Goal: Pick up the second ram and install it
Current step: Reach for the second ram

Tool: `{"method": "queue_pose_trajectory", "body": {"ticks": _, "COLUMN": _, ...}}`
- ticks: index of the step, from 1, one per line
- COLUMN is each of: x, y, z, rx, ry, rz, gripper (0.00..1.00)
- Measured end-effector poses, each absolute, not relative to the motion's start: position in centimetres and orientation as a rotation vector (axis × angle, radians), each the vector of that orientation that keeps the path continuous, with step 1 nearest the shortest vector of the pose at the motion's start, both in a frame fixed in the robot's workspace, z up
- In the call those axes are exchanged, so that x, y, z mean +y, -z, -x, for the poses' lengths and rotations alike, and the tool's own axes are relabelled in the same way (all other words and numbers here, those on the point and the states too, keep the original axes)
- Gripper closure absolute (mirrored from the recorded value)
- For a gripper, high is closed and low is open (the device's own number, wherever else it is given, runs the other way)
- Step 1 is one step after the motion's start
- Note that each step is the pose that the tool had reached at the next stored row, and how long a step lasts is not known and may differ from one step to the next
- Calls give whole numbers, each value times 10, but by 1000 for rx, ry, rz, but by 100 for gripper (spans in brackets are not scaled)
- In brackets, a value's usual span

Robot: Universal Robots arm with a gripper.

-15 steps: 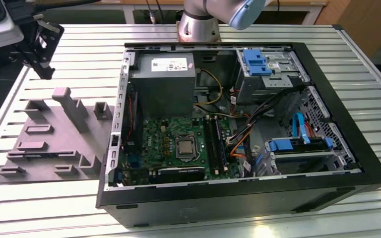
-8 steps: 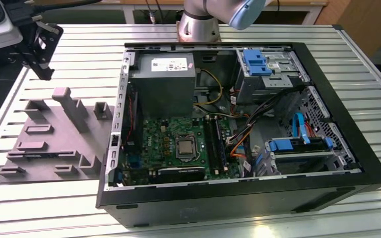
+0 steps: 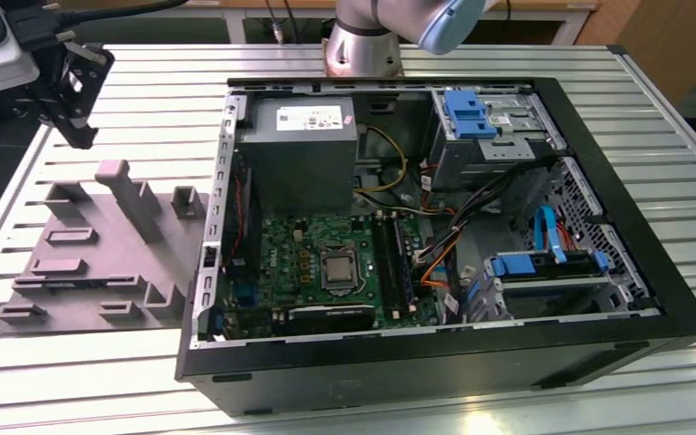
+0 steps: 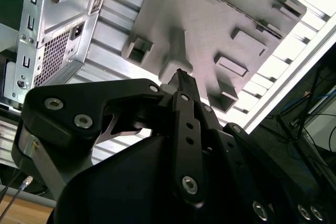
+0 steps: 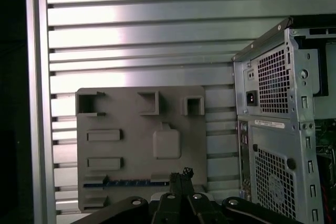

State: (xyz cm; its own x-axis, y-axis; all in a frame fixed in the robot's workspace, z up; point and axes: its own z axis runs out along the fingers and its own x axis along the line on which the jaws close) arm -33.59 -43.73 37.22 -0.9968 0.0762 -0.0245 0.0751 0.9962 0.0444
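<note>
The arm [image 3: 366,41] is a silver-grey tube with a pale blue joint cap [image 3: 463,23]. Its gripper [image 4: 182,77] is matte black — flat jointed links pinned with bright silver screws [image 4: 190,183].

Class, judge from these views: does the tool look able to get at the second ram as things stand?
Probably yes: the tool hangs over the grey fixture holding the second ram, nothing lying between them.

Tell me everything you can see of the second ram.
The second ram shows in the first wrist view as a long, thin dark strip with a blue-green tint, seen edge-on. It stands in a long slot of the grey fixture block, on the side away from its upright posts. Chips and label cannot be made out. The hand hangs clear of it, shut.
</note>
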Motion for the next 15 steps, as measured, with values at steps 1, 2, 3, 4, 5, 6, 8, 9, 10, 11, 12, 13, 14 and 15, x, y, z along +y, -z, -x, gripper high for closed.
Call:
{"method": "queue_pose_trajectory", "body": {"ticks": 1, "x": -438, "y": -372, "z": 336, "rx": 3112, "ry": -68, "rz": -118, "gripper": 89}}
{"method": "queue_pose_trajectory", "body": {"ticks": 2, "x": -438, "y": -372, "z": 336, "rx": 3112, "ry": -68, "rz": -118, "gripper": 89}}
{"method": "queue_pose_trajectory", "body": {"ticks": 3, "x": -438, "y": -372, "z": 336, "rx": 3112, "ry": -68, "rz": -118, "gripper": 89}}
{"method": "queue_pose_trajectory", "body": {"ticks": 4, "x": -439, "y": -372, "z": 336, "rx": 3113, "ry": -68, "rz": -118, "gripper": 89}}
{"method": "queue_pose_trajectory", "body": {"ticks": 5, "x": -439, "y": -372, "z": 336, "rx": 3113, "ry": -68, "rz": -118, "gripper": 89}}
{"method": "queue_pose_trajectory", "body": {"ticks": 6, "x": -439, "y": -372, "z": 336, "rx": 3112, "ry": -68, "rz": -118, "gripper": 89}}
{"method": "queue_pose_trajectory", "body": {"ticks": 8, "x": -440, "y": -372, "z": 337, "rx": 3112, "ry": -68, "rz": -118, "gripper": 89}}
{"method": "queue_pose_trajectory", "body": {"ticks": 9, "x": -440, "y": -371, "z": 337, "rx": 3112, "ry": -68, "rz": -118, "gripper": 89}}
{"method": "queue_pose_trajectory", "body": {"ticks": 10, "x": -440, "y": -371, "z": 337, "rx": 3112, "ry": -68, "rz": -118, "gripper": 89}}
{"method": "queue_pose_trajectory", "body": {"ticks": 11, "x": -440, "y": -371, "z": 337, "rx": 3112, "ry": -68, "rz": -118, "gripper": 89}}
{"method": "queue_pose_trajectory", "body": {"ticks": 12, "x": -441, "y": -371, "z": 337, "rx": 3113, "ry": -68, "rz": -118, "gripper": 89}}
{"method": "queue_pose_trajectory", "body": {"ticks": 13, "x": -441, "y": -371, "z": 337, "rx": 3113, "ry": -68, "rz": -118, "gripper": 89}}
{"method": "queue_pose_trajectory", "body": {"ticks": 14, "x": -441, "y": -371, "z": 337, "rx": 3113, "ry": -68, "rz": -118, "gripper": 89}}
{"method": "queue_pose_trajectory", "body": {"ticks": 15, "x": -442, "y": -371, "z": 337, "rx": 3112, "ry": -68, "rz": -118, "gripper": 89}}
